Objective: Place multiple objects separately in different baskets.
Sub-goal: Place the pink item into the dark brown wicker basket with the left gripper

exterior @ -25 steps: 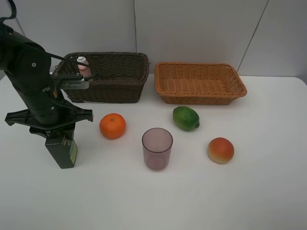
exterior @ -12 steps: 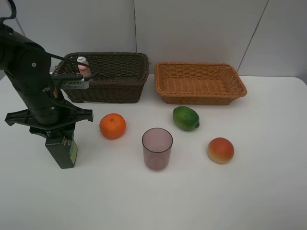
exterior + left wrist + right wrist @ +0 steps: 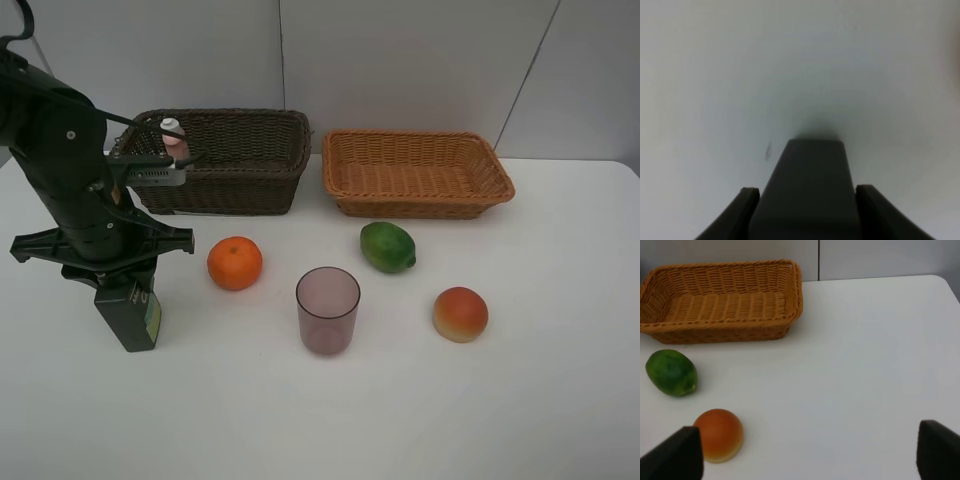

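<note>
My left gripper (image 3: 809, 200) is shut on the dark green box, which stands on the table at the front left; its fingers (image 3: 742, 210) flank the box. A pink white-capped bottle (image 3: 172, 135) stands inside the dark brown basket (image 3: 240, 170). The orange (image 3: 235, 263), purple cup (image 3: 327, 310), green fruit (image 3: 387, 247) and red-orange fruit (image 3: 460, 313) rest on the table. The light tan basket (image 3: 420, 175) holds nothing. My right gripper (image 3: 805, 460) is open, facing the green fruit (image 3: 671, 372), red-orange fruit (image 3: 719, 434) and tan basket (image 3: 720, 305).
The white table (image 3: 520, 400) ends at a grey wall behind both baskets. The black left arm (image 3: 70, 170) rises over the table's left side, in front of the dark basket's left end.
</note>
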You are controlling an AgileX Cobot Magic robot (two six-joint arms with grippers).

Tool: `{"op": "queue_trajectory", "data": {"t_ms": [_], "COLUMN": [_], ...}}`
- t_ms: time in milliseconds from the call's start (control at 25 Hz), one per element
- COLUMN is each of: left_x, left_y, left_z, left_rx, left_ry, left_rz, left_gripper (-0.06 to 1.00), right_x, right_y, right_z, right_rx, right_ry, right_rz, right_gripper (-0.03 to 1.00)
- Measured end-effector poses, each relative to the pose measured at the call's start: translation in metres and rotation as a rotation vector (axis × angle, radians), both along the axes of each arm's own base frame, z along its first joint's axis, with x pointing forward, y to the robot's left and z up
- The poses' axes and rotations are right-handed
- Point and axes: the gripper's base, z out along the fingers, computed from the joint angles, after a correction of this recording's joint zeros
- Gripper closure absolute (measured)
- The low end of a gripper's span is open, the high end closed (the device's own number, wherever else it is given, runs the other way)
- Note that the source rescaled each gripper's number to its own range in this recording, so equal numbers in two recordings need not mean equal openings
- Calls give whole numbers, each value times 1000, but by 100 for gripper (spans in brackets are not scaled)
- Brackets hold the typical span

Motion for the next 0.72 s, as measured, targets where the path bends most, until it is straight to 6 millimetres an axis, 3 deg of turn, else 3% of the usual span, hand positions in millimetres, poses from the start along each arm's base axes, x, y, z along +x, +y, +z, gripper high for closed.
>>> {"op": "queue_trajectory", "data": {"t_ms": [280,560,720], "left_x": [5,23,33], "left_y": [-1,10,11], "left_z": [14,75,97], "left_rx": [21,-20,-24], "left_ry": [14,-124,-175], "left_rz": [14,8,-20], "left_gripper": [46,46,46], "right_x": [0,0,0], "right_y": [0,0,0], "right_z": [0,0,0], "right_rx": [0,0,0], "right_ry": [0,0,0], "right_rz": [0,0,0], "right_gripper": [18,18,18]}}
